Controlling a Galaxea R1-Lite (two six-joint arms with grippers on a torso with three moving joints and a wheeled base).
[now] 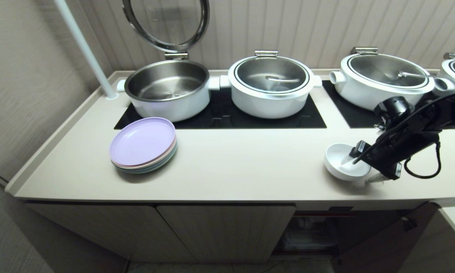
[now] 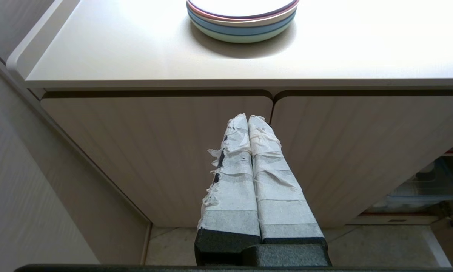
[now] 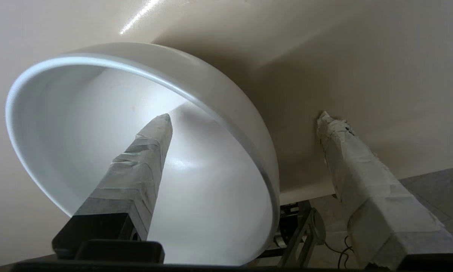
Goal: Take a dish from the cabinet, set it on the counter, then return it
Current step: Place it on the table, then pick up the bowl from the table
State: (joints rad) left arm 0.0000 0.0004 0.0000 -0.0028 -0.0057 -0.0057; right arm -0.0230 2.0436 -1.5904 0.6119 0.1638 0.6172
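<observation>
The dish (image 1: 341,161) sits on the counter (image 1: 242,163) near its front edge. The right gripper (image 3: 245,119) straddles its rim, jaws spread and released, one finger inside; the left gripper (image 2: 248,121), clenched empty, is parked before the cabinet (image 2: 154,151).

I see a plain white dish (image 1: 339,159) on the cream-beige bench (image 1: 231,167). The cabinet (image 2: 154,151) doors are beige with ribs. The top plate (image 1: 142,141) is pastel purple.

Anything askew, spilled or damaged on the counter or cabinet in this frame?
Nothing spilled or broken. The dish sits on the counter near its front edge, the open right gripper straddling its rim. The white tape on the left gripper fingers is frayed. One cabinet door stands open.
</observation>
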